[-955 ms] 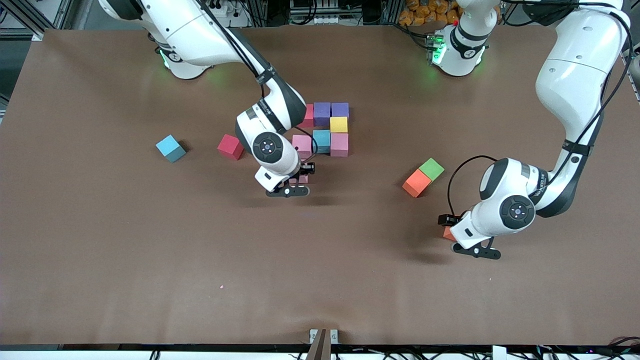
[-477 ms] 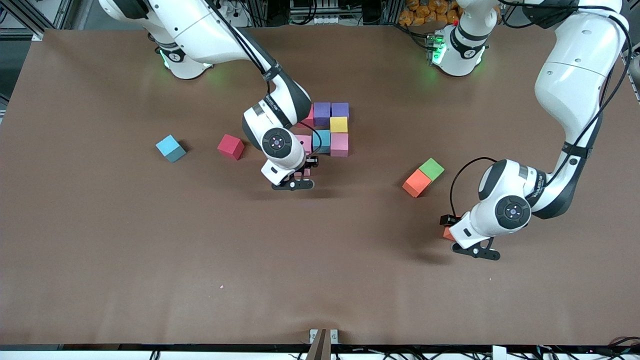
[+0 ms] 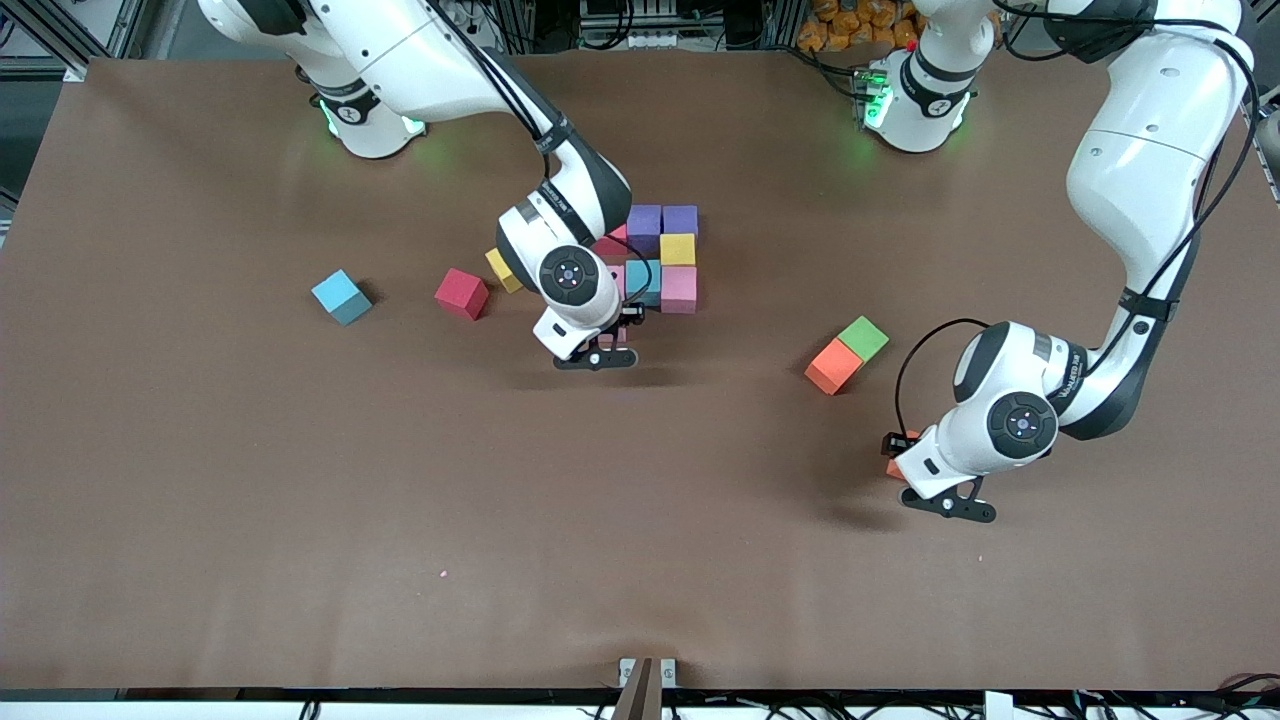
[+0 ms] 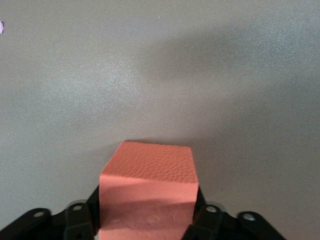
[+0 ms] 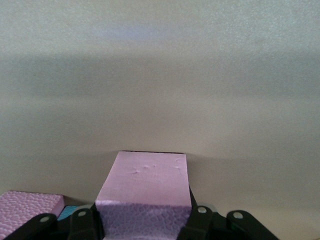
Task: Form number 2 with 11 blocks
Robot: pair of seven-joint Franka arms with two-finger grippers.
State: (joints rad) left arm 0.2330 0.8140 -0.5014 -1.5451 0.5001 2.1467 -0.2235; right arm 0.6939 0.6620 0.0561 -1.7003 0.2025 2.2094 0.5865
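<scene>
Two grippers busy, I note. Wide bare brown counter (image 3: 300,500) lies open toward the camera. Right gripper (image 5: 145,227) pinches a pink cube (image 5: 145,192) low beside the started 2 (image 3: 662,255), on its camera side. Left gripper (image 4: 147,227) clamps an orange cube (image 4: 147,192) at the counter, toward the left arm's end. Loose cubes: blue (image 3: 341,296), red (image 3: 461,293), orange (image 3: 833,366) touching green (image 3: 863,338).
</scene>
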